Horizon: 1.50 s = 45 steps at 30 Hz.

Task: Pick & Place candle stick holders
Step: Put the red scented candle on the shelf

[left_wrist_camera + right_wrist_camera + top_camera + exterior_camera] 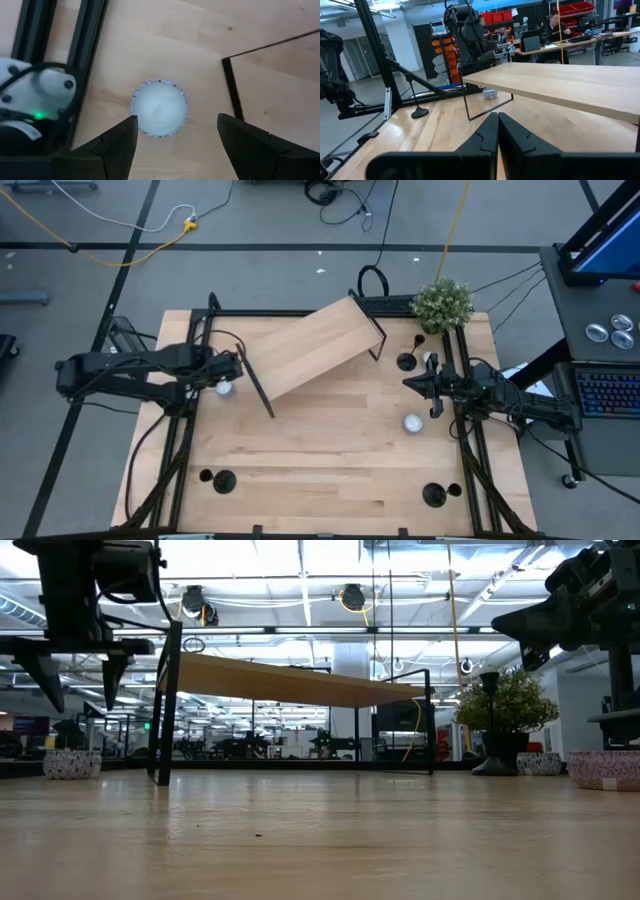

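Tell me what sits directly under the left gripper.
Under the open left gripper a round white tealight candle sits on the bare wooden table, beside the raised shelf's black wire leg. No candle stick holder shows there; the table is in plain view between the fingers.

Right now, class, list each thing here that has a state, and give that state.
left gripper: open, above a tealight candle, not gripping it.
right gripper: shut, empty.
candle stick holders: upright on the table, none held.
wooden shelf: standing on its legs.
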Each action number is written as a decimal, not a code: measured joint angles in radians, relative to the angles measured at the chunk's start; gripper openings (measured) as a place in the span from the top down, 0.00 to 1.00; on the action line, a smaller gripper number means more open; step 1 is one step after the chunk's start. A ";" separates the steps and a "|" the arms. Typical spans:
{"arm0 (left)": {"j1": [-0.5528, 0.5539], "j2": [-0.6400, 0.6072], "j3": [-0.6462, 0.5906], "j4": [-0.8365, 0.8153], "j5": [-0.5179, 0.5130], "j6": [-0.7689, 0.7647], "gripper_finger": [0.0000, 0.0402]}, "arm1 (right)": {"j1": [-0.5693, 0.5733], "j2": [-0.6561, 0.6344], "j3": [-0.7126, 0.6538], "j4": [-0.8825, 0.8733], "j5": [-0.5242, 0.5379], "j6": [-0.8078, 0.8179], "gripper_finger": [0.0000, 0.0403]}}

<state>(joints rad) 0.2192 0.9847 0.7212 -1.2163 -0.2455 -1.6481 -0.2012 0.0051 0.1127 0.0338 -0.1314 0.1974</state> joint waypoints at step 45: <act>-0.103 0.262 0.003 0.043 0.008 0.086 0.31 | 0.000 0.000 0.000 0.000 0.000 0.000 0.99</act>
<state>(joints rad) 0.1158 1.2467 0.7245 -1.1732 -0.2372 -1.5626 -0.2012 0.0051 0.1127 0.0338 -0.1314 0.1974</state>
